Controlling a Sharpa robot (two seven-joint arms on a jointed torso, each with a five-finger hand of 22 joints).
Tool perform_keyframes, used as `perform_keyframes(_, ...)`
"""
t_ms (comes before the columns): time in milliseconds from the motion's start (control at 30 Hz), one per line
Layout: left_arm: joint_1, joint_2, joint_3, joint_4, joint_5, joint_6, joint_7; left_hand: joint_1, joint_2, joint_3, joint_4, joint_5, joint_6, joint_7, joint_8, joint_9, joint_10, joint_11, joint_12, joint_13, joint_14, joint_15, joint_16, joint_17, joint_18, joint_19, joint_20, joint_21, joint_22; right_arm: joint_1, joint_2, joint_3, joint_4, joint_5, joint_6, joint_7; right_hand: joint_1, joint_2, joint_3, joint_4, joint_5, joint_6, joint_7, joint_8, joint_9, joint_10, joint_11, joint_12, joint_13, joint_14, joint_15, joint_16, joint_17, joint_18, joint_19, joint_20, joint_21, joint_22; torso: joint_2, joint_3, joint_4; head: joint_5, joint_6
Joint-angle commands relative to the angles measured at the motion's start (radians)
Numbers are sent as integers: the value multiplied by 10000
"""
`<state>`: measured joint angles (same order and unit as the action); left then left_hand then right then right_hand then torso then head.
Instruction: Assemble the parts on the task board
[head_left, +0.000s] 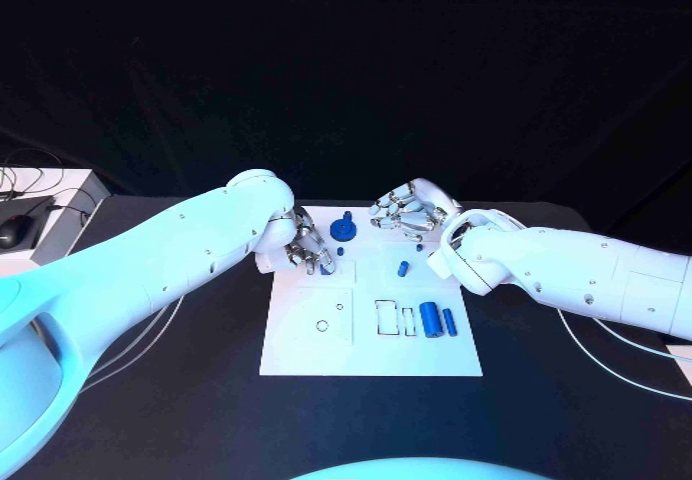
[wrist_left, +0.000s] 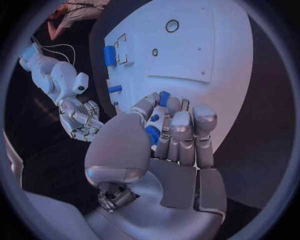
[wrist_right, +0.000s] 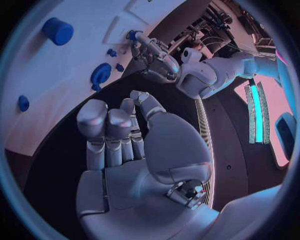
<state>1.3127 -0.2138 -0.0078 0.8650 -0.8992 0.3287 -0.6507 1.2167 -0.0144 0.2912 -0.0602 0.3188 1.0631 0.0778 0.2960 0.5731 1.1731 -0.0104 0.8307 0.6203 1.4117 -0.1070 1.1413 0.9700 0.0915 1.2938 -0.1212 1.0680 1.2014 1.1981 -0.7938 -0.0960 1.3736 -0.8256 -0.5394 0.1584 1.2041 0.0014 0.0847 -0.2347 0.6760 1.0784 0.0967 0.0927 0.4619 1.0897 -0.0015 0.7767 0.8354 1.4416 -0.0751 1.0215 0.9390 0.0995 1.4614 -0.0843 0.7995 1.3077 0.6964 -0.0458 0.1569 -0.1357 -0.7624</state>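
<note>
White task board (head_left: 310, 350) lies mid-table on the black table (head_left: 173, 420). Left hand (head_left: 309, 250) sits over the board's far-left part, fingers curled together; in left wrist view a small blue part (wrist_left: 153, 134) shows between thumb and fingers (wrist_left: 181, 131), looks pinched, though contact isn't fully clear. Right hand (head_left: 411, 215) hovers at the board's far-right corner, fingers bent in close together w/ nothing in them per right wrist view (wrist_right: 134, 145). On the board: blue round knob part (head_left: 343, 229) near the far edge between the two hands; small blue peg (head_left: 404, 267) nearer centre-right; two blue cylinders (head_left: 438, 320) lying side by side toward the right edge, just beside rectangular outline slots (head_left: 388, 317); ring outline (head_left: 322, 325) left of those.
</note>
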Motion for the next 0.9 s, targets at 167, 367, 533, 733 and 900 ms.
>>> perform_keyframes(167,-53,-4,-18,6,-71,-307,-66,17,306,60,113,13,791,-736,182,701,678,-542,55,11,41,-26,83,-61,-151,122,-16,111,61,2,-4,3,11,-96,131,44,26,-3,43,-2,35,54,18,-68,-17,-81,-22,15,-16,4,6,-39,14,41,612,-43,30,1032,-1,-1,2,-5,3)
perform_keyframes(367,-70,-27,-19,43,-45,-412,-16,-39,334,28,174,-18,820,-755,194,721,715,-554,62,8,38,-34,91,-88,-164,136,-27,140,82,1,-9,3,16,-98,136,43,26,-3,43,-2,35,54,18,-68,-17,-81,-22,15,-16,4,6,-39,14,41,612,-43,30,1032,-2,1,7,-5,-12)
perform_keyframes(533,-85,-22,-20,89,-39,-696,91,-14,375,-42,233,1,872,-786,195,777,786,-580,69,-8,30,-56,174,-141,-200,167,-59,216,140,1,1,3,15,-101,141,43,22,-10,91,-23,36,60,17,-74,-14,-79,-22,15,-19,1,7,-41,14,40,611,-43,37,1033,0,0,9,-4,-13)
perform_keyframes(733,-103,-17,-20,116,-35,-1041,197,-26,374,-41,299,7,955,-842,286,878,800,-617,123,95,21,-89,241,-212,-227,212,-99,303,201,1,-4,3,17,-106,140,41,22,-10,91,-23,36,60,17,-74,-14,-79,-22,15,-19,1,7,-41,14,40,611,-43,37,1033,1,2,1,-2,-2)
perform_keyframes(900,-117,-4,-21,127,-35,-1210,240,-14,368,-33,292,12,953,-844,289,884,798,-618,119,105,18,-89,242,-223,-228,209,-99,301,200,1,-1,3,17,-109,143,40,22,-10,91,-23,36,60,17,-74,-14,-79,-22,15,-19,1,7,-41,14,40,611,-43,37,1033,0,4,9,-12,-20)
